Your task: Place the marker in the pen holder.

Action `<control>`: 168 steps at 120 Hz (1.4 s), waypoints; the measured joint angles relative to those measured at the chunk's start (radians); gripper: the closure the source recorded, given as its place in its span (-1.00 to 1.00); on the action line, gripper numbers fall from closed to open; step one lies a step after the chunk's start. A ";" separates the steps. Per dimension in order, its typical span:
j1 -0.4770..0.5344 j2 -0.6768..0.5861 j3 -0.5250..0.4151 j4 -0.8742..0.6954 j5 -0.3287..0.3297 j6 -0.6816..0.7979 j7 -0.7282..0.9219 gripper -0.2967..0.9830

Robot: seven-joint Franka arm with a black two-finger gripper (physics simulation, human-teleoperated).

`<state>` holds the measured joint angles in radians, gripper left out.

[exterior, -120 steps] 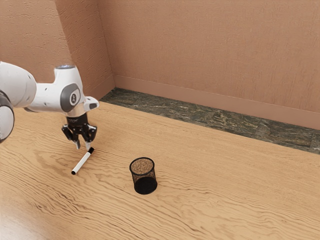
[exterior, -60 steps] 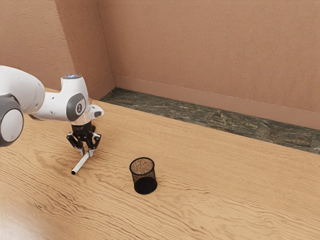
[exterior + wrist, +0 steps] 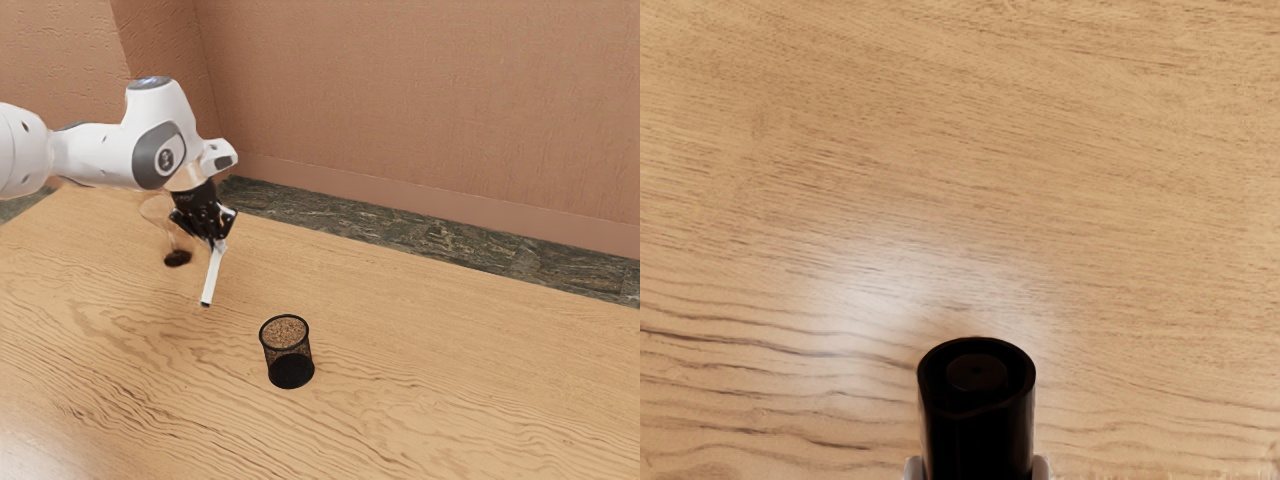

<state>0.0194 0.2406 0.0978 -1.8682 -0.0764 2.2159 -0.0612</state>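
Observation:
In the exterior view the gripper [image 3: 217,243] is raised above the table, shut on the white marker [image 3: 212,276] near its upper end. The marker hangs steeply tilted, its black tip lowest, off the wood. In the wrist view the marker's black cap [image 3: 977,425] stands between the two fingertips, which touch it from both sides. The black mesh pen holder [image 3: 288,350] stands upright on the table, toward the exterior view's right from the marker and lower in that view; the marker is apart from it.
The wooden table [image 3: 430,400] extends around the pen holder. Beyond its far edge lie a dark marbled floor strip [image 3: 430,240] and a pinkish-brown wall [image 3: 420,110].
The gripper has closed on the marker and lifted it off the table, moving toward the exterior view's right. The marker has swung from lying flat to steeply tilted. The pen holder stayed put.

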 joint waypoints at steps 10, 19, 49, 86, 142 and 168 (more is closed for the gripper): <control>-0.054 -0.070 -0.019 -0.002 0.043 0.003 0.008 0.69; -0.106 -0.095 -0.023 -0.005 0.067 0.024 0.013 0.69; -0.175 -0.117 -0.025 -0.063 0.092 0.165 0.020 0.69; -0.195 -0.129 -0.086 -0.121 0.085 0.226 0.017 0.69; -0.204 -0.114 -0.097 -0.301 0.088 0.428 0.024 0.21; -0.173 -0.173 -0.075 0.071 0.081 0.020 0.089 -0.27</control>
<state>-0.1540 0.0678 0.0228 -1.7975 0.0046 2.2357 0.0274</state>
